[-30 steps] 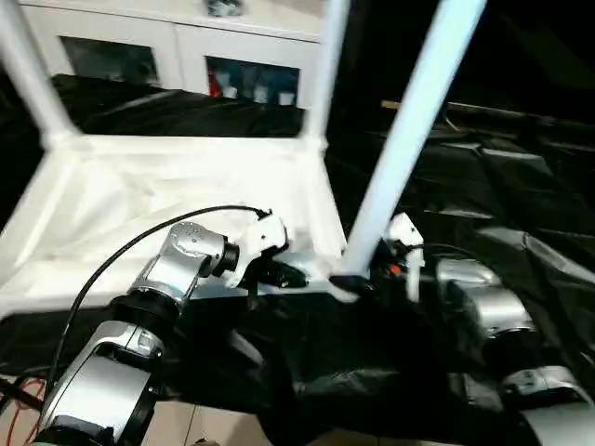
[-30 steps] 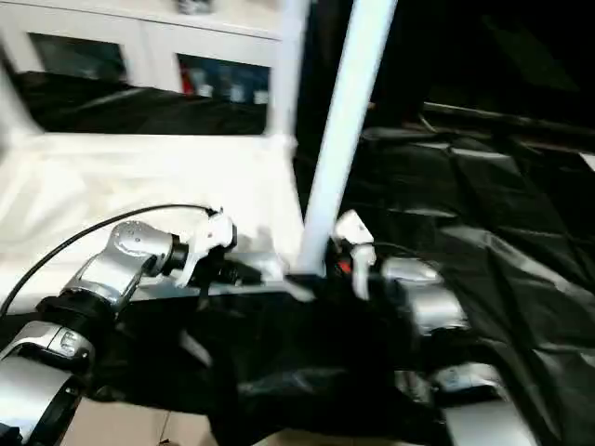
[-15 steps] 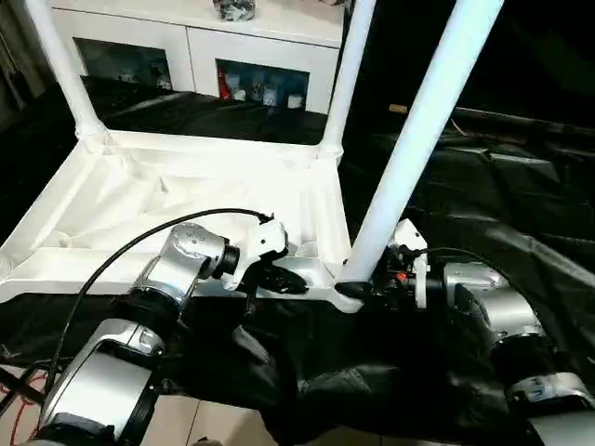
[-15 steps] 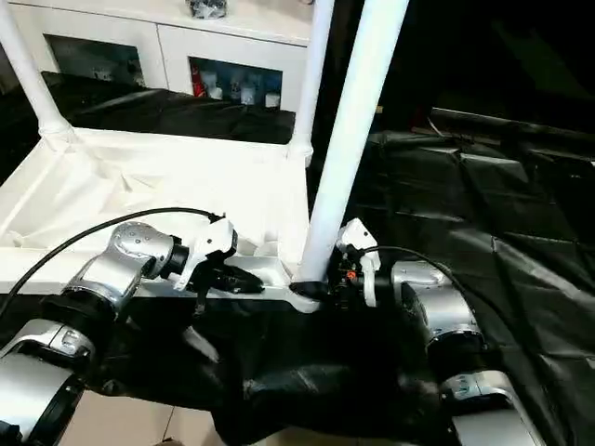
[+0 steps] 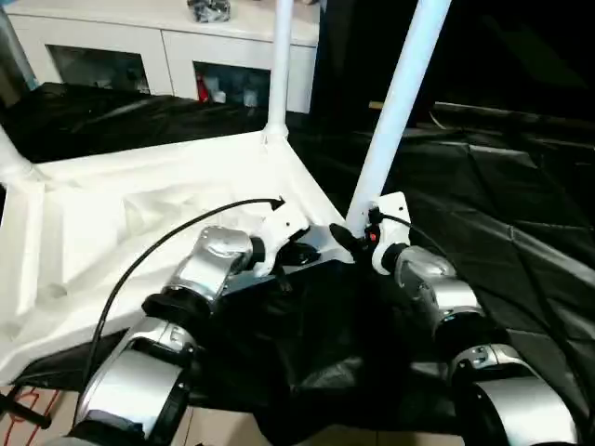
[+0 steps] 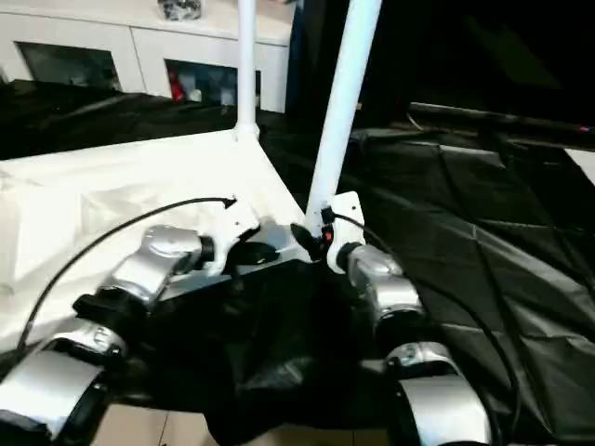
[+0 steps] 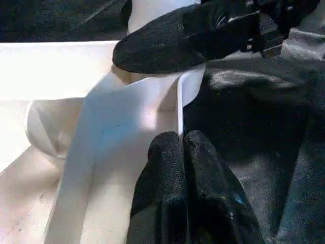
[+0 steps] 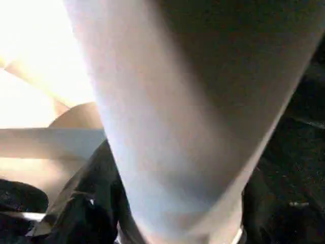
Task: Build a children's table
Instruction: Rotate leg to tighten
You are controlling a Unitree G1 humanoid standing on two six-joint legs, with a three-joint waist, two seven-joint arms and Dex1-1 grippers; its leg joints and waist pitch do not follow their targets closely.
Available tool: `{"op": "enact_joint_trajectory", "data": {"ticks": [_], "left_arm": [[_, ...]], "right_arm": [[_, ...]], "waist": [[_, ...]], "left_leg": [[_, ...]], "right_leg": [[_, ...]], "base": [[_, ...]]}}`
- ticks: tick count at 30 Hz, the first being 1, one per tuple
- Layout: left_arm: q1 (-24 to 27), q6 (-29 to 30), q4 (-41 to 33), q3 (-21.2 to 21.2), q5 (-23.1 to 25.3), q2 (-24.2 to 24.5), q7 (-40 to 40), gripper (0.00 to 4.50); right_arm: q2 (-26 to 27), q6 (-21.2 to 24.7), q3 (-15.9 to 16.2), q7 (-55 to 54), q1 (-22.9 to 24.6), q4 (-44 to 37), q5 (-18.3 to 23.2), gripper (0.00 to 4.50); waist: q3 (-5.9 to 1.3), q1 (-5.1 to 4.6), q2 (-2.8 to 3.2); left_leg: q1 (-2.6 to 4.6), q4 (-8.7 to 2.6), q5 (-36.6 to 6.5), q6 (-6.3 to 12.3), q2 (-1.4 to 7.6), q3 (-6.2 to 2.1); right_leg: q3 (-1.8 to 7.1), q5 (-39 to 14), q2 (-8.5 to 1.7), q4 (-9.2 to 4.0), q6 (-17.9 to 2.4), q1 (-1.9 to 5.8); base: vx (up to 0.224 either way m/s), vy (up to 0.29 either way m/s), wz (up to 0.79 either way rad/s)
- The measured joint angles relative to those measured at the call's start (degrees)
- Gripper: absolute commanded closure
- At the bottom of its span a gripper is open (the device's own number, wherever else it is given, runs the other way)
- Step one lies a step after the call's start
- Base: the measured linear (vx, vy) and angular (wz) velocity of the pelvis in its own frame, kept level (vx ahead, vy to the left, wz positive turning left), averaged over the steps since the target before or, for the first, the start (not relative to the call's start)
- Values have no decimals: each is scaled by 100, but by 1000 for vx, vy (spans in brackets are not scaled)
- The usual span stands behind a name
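The children's table's white tabletop [image 5: 139,214] lies upside down on the black-draped work table. Its legs stand up from the corner sockets: one at the far corner [image 5: 277,65], one at the left edge [image 5: 11,163]. The nearest leg [image 5: 395,111] rises tilted from the near right corner. My right gripper [image 5: 358,232] is shut on this leg's base, and the tube [image 8: 177,117] fills the space between its fingers. Just left of that corner, my left gripper [image 7: 180,140] is shut on the thin rim [image 7: 179,101] of the tabletop. One right finger [image 7: 172,38] lies across the corner above it.
Behind the work table stands a white cabinet [image 5: 186,46] with glass doors. Wrinkled black cloth [image 5: 502,186] covers the table to the right and hangs over its near edge. A black cable [image 5: 149,265] loops over my left forearm. Red wires [image 5: 19,409] lie on the floor at the lower left.
The whole view has swung, so the tabletop shows at a new angle. The nearest leg looks steeper. Both grippers remain at the near right corner with the same holds.
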Motion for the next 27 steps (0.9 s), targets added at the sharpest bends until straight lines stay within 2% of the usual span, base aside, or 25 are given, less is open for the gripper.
{"op": "enact_joint_trajectory", "data": {"ticks": [2,4,6,10,13,15,19,21,24,27], "left_arm": [[0,-1,-9,-2,4,-2,0,450],[0,-12,-10,-4,6,4,-5,450],[0,-27,-11,-8,6,16,-36,450],[37,-115,-88,-21,-13,150,-414,450],[117,-325,-177,-92,-132,372,-1036,450],[130,-429,-184,-136,-170,484,-1341,450],[152,-611,-176,-237,-175,607,-1828,450],[153,-697,-145,-274,-178,634,-1975,450],[153,-768,-119,-311,-184,651,-2106,450],[153,-796,-111,-332,-202,678,-2159,450]], "right_arm": [[2,-16,0,46,-2,26,-9,105],[-21,-29,3,173,-3,26,-45,75],[-76,-100,33,402,0,24,-104,75],[-336,-268,192,1167,137,-98,-117,75],[-683,-220,318,2301,435,-515,61,75],[-833,-55,405,2806,548,-758,153,75],[-1145,390,586,3711,788,-1264,347,75],[-1286,602,659,4008,878,-1475,351,106],[-1397,785,706,4197,970,-1649,346,116],[-1423,889,741,4237,993,-1750,341,143]], "waist": [[0,0,2],[0,1,2],[0,1,3],[3,3,5],[4,25,2],[4,50,2],[8,165,5],[7,217,5],[7,288,5],[7,295,5]], "left_leg": [[-1,-3,0,0,0,0],[-2,-6,0,0,0,1],[-3,-9,0,0,0,0],[-11,-17,0,1,1,0],[-29,-30,-3,5,7,-1],[-31,-29,-3,6,10,-1],[-4,-17,-2,6,16,9],[3,-8,-2,6,18,9],[14,-6,-2,5,19,10],[14,-9,-2,5,19,9]], "right_leg": [[0,-1,0,-2,1,-1],[-2,-1,0,-2,1,-1],[-3,-1,0,-2,1,-2],[-6,-3,1,-6,4,-9],[-18,-3,4,-24,4,-14],[-22,-4,5,-24,3,-16],[-19,-3,1,-24,2,-5],[-18,-2,1,-22,2,6],[-17,-3,1,-23,3,26],[-17,-5,1,-23,6,28]], "base": [[0,0,0],[0,0,0],[0,0,0],[0,0,0],[0,0,0],[0,0,0],[0,0,0],[0,0,0],[0,0,0],[0,0,0]]}}
